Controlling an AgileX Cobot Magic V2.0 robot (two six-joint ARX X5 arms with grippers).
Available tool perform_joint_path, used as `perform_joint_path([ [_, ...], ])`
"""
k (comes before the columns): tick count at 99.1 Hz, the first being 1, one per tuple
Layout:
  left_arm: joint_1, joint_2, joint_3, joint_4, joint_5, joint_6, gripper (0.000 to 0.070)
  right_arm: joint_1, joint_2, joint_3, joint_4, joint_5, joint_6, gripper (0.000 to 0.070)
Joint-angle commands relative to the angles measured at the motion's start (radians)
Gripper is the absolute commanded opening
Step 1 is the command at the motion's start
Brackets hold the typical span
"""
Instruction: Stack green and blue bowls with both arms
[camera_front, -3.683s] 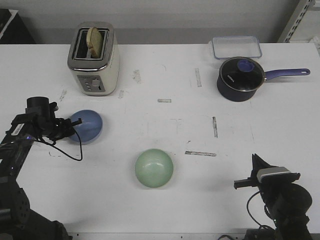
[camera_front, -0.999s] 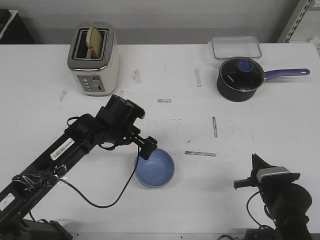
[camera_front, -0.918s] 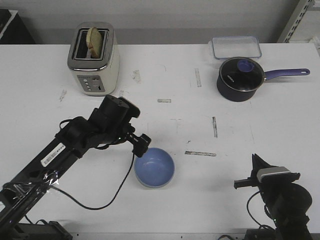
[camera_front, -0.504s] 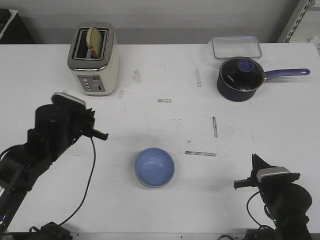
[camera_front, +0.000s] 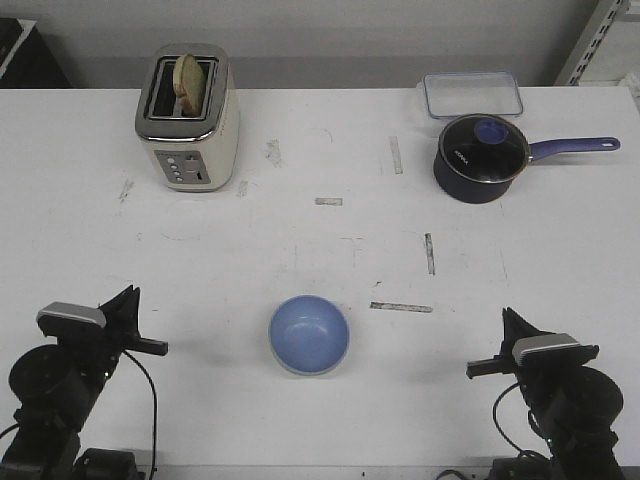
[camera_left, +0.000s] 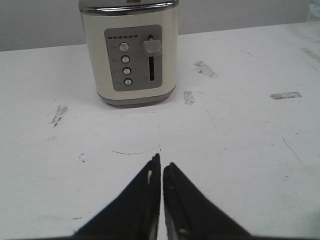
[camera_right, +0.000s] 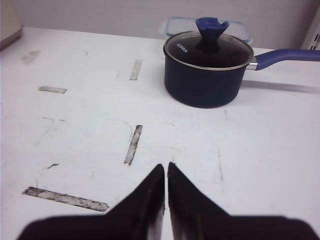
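A light periwinkle blue bowl (camera_front: 309, 335), round and matte, sits low centre of the front view, a pale rim of the green bowl (camera_front: 300, 371) beneath it. Left gripper (camera_left: 161, 167) and right gripper (camera_right: 165, 167) are pinched narrow, empty.

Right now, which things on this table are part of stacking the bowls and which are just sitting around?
Part of the job:
- blue bowl, nested in the green bowl, only a sliver of rim showing
- left claw, shut
- right claw, shut

Just lying about:
- toaster with bread
- saucepan with lid
- clear container
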Motion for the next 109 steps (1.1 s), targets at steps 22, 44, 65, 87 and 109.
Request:
perform_joint_path([
  [22,0.038,-0.062,-0.090,0.039,0.030,-0.006,0.0000,0.013,0.006,0.000,0.009,-0.003,-0.003,0.0000],
  [44,0.038,-0.064,-0.089,0.063,0.025,-0.005,0.0001,0.012,0.005,0.001,0.013,0.000,-0.004,0.0000],
  [65,0.038,-0.064,-0.089,0.069,0.025,-0.005,0.0001,0.012,0.005,0.002,0.025,0.001,-0.004,0.0000],
  [87,0.038,-0.064,-0.089,0.069,0.025,-0.005,0.0001,0.012,0.005,0.002,0.024,0.001,-0.004,0.0000],
  [109,0.038,-0.066,-0.090,0.068,0.025,-0.005,0.0001,0.012,0.005,0.002,0.024,0.001,-0.004,0.0000],
])
